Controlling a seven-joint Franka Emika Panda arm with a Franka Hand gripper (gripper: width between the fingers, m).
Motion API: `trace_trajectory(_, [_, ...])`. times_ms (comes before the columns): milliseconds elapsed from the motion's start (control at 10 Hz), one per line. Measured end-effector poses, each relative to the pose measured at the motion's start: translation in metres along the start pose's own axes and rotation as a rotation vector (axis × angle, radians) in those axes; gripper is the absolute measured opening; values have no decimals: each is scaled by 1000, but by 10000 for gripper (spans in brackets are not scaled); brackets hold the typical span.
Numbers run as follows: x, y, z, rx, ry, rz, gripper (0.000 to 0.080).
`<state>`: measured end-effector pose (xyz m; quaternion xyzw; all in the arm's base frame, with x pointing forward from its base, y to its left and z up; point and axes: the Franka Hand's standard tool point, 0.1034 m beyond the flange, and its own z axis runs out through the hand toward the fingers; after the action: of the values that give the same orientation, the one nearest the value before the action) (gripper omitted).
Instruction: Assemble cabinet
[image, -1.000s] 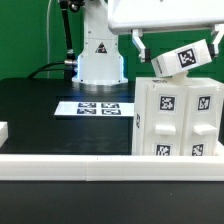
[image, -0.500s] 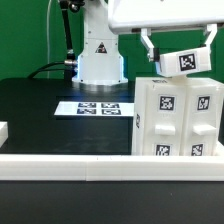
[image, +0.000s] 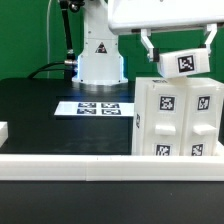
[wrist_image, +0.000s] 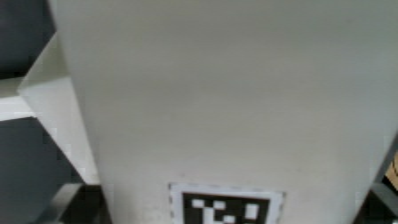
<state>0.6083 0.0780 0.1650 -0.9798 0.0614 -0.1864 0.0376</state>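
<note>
Gripper (image: 181, 52) sits directly above the cabinet body (image: 176, 118), its 2 fingers (image: 150, 52) spread approx. the panel's length and clamped on a small white panel piece (image: 181, 63) w/ 1 tag facing the cam. Panel is slightly tilted, just over the body's top edge; can't tell if it's touching. Body stands upright on the black table (image: 40, 110), several tags on its front. Marker board (image: 100, 106) lies flat beside the body, toward the robot base (image: 100, 58). Wrist view: panel piece (wrist_image: 214, 100) fills nearly everything, 1 tag (wrist_image: 231, 208) at its edge.
</note>
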Motion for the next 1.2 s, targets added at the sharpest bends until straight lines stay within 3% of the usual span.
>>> trace_trajectory(100, [0, 0, 0, 2, 0, 39, 564])
trace_trajectory(400, [-2, -1, -1, 22, 23, 476, 564])
trace_trajectory(1200, [-5, -1, 0, 101, -27, 1441, 564])
